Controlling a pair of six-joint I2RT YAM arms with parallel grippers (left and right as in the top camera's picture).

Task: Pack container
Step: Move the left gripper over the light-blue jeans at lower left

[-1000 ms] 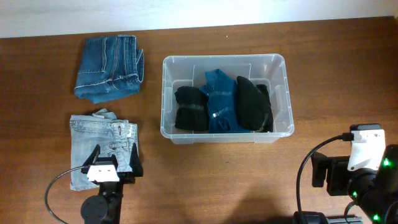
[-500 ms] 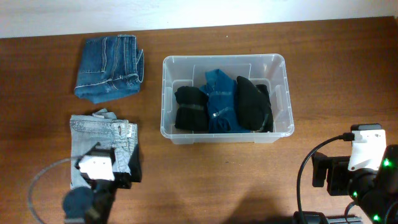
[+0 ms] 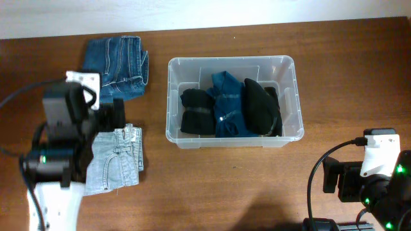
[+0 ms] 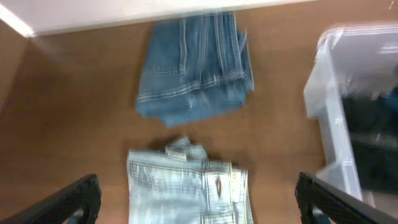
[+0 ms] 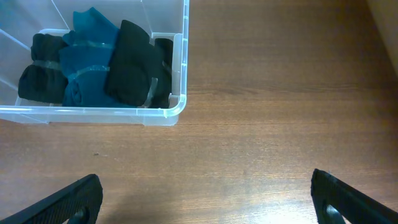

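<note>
The clear plastic container (image 3: 286,67) sits mid-table holding two black rolled garments and a teal one; it also shows in the right wrist view (image 5: 177,109) and at the right edge of the left wrist view (image 4: 326,112). Dark blue folded jeans (image 3: 119,61) lie at the back left (image 4: 196,68). Light blue folded jeans (image 3: 119,157) lie nearer the front (image 4: 186,190). My left gripper (image 4: 198,208) is open and empty, raised over the light jeans. My right gripper (image 5: 205,199) is open and empty over bare table, front right of the container.
The wooden table's far edge meets a white wall behind the dark jeans. The left arm body (image 3: 64,141) hangs over the left part of the light jeans. The right arm base (image 3: 372,183) is at the front right.
My left arm has risen from the front edge and swung back over the light jeans, now covering part of them. The right arm has not moved.
</note>
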